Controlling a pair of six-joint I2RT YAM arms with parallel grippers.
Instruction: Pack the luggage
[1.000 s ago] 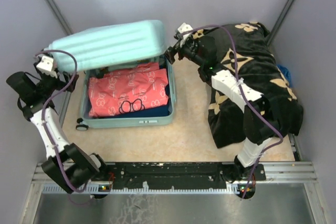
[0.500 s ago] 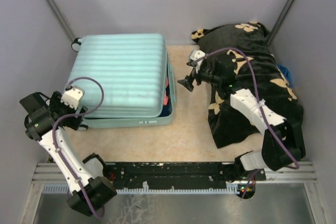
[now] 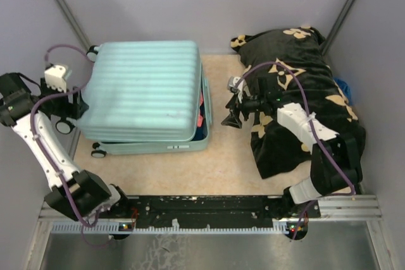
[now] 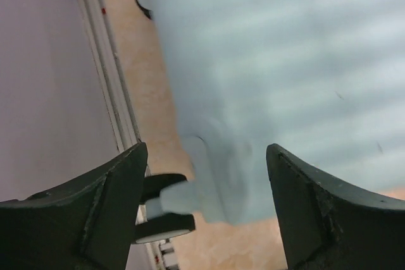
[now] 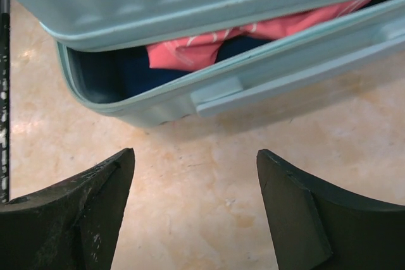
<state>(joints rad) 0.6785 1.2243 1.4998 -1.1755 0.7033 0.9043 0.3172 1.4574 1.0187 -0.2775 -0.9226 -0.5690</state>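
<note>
The luggage [image 3: 142, 86], a pale mint-blue ribbed suitcase, lies on the table with its lid down. The lid stands slightly ajar on the right side, where red cloth [image 3: 202, 107] shows in the gap. My left gripper [image 3: 74, 102] is open and empty at the case's left side; its wrist view shows the ribbed shell [image 4: 285, 61] and a black wheel [image 4: 161, 203] between my spread fingers. My right gripper [image 3: 231, 118] is open and empty just right of the case, over bare table. Its wrist view shows the gap with red cloth [image 5: 253, 36] over dark blue cloth [image 5: 145, 67].
A black blanket with tan flower motifs [image 3: 304, 93] is heaped at the right, under my right arm. A blue object [image 3: 342, 86] peeks out behind it. Grey walls close in on the left, back and right. A metal rail [image 4: 104, 61] runs along the table's left edge.
The lid, raised one second ago, has come down on the case. My left arm swung from the front-left corner up to the case's left side. My right gripper drew back toward the near side.
</note>
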